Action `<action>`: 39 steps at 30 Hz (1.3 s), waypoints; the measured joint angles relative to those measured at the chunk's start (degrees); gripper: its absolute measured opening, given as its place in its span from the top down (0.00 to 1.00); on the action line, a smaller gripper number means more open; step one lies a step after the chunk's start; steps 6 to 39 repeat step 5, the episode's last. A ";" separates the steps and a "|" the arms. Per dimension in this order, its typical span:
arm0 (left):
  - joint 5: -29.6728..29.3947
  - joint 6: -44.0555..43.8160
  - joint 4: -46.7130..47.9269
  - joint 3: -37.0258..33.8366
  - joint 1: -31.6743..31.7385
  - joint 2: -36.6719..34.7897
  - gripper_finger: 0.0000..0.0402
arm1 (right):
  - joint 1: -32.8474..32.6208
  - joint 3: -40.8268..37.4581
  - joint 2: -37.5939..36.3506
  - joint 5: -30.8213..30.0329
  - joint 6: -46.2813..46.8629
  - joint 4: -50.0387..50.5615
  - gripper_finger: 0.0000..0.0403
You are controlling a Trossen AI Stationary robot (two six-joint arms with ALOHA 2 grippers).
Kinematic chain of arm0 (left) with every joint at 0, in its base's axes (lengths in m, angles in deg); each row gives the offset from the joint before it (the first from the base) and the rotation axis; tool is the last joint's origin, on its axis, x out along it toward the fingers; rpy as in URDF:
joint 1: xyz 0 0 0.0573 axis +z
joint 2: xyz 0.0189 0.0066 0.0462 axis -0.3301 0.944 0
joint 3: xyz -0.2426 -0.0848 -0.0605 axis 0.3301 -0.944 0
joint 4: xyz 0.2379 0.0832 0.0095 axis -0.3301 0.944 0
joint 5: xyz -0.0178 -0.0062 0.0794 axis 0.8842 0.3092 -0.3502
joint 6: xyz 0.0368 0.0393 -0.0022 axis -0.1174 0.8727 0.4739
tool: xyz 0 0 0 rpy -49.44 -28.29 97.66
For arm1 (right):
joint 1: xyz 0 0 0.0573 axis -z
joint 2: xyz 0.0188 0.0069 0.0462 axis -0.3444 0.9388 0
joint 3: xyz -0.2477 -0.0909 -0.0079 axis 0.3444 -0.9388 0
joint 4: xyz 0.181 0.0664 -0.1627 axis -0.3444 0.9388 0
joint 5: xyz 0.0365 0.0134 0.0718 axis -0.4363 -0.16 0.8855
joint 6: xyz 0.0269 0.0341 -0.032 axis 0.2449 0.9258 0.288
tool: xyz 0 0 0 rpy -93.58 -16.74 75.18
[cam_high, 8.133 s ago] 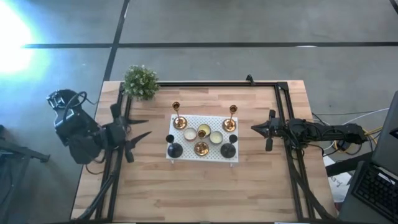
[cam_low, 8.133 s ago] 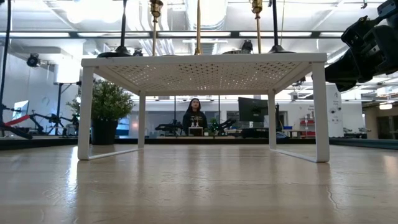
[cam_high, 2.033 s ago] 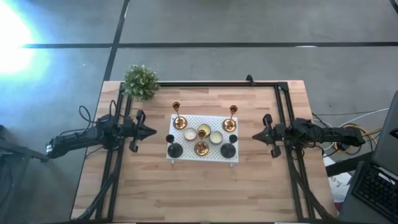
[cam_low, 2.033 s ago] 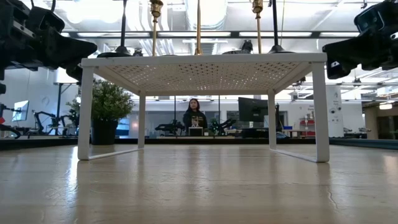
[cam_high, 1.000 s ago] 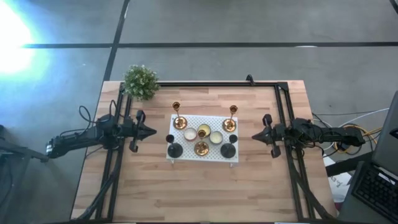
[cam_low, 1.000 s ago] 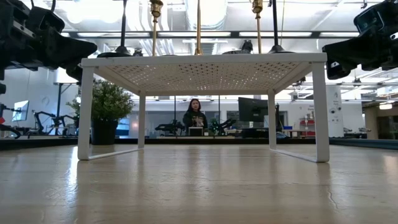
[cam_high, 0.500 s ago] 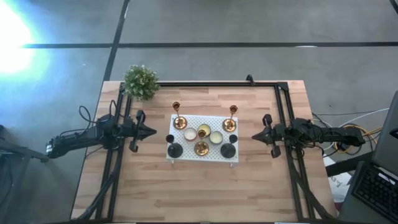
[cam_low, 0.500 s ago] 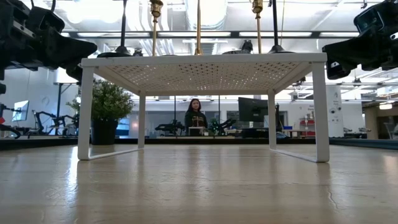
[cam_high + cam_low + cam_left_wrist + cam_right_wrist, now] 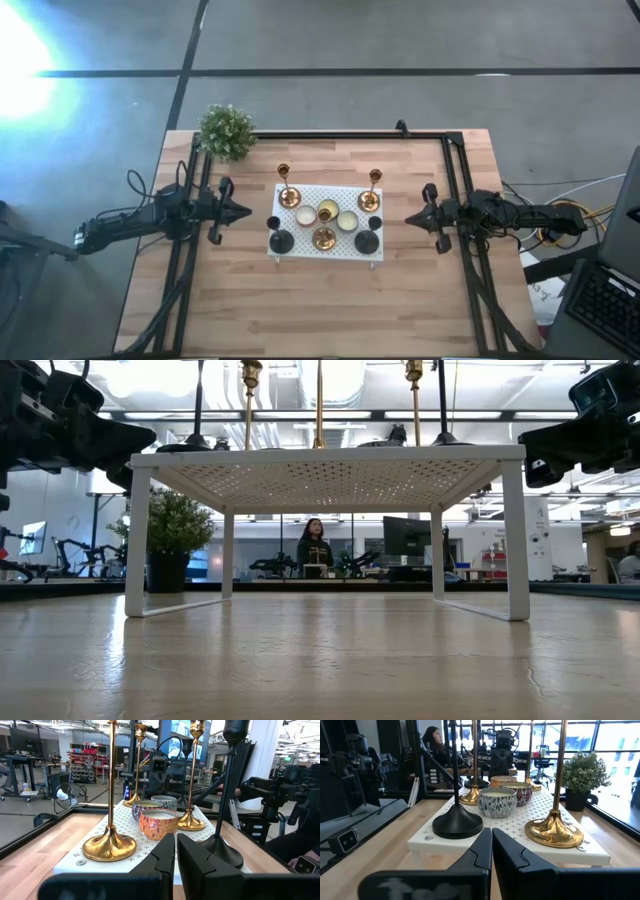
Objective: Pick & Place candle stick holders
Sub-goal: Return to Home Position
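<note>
Three brass-gold candle stick holders [image 9: 288, 195] [image 9: 371, 198] [image 9: 323, 238] and two black ones [image 9: 280, 240] [image 9: 366, 240] stand by their round bases on a white perforated shelf [image 9: 300, 252] at the table's middle. Small candle tins [image 9: 327, 210] sit between them. My left gripper [image 9: 245, 211] hovers shut and level just left of the shelf, a gold holder [image 9: 109, 845] and a black one [image 9: 225, 854] close ahead of it. My right gripper [image 9: 410, 217] hovers shut and level just right of the shelf, facing a black holder [image 9: 457, 825] and a gold one [image 9: 555, 832].
A potted plant [image 9: 226, 131] stands at the table's far left corner. A black frame rail [image 9: 350, 134] runs along the far edge and down both sides. The shelf stands on legs [image 9: 137, 540] with open room beneath. A person [image 9: 313, 546] sits far behind the table.
</note>
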 joint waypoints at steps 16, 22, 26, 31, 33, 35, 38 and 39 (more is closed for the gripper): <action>0.00 0.00 0.00 0.00 0.01 -0.01 0.94 | 0.00 0.00 0.00 0.00 0.02 -0.01 0.98; 0.00 0.00 0.00 0.00 0.01 -0.01 0.94 | 0.00 0.00 0.00 0.00 0.02 -0.01 0.98; 0.00 0.00 0.00 0.00 0.01 -0.01 0.94 | 0.00 0.00 0.00 0.00 0.02 -0.01 0.98; 0.00 0.00 0.00 0.00 0.01 -0.01 0.94 | 0.00 0.00 0.00 0.00 0.02 -0.01 0.98; 0.00 0.00 0.00 0.00 0.01 -0.01 0.94 | 0.00 0.00 0.00 0.00 0.02 -0.01 0.98; 0.00 0.00 0.00 0.00 0.01 -0.01 0.94 | 0.00 0.00 0.00 0.00 0.02 -0.01 0.98; 0.00 0.00 0.00 0.00 0.01 -0.01 0.94 | 0.00 0.00 0.00 0.00 0.02 -0.01 0.98; 0.00 0.00 0.00 0.00 0.01 -0.01 0.94 | 0.00 0.00 0.00 0.00 0.02 -0.01 0.98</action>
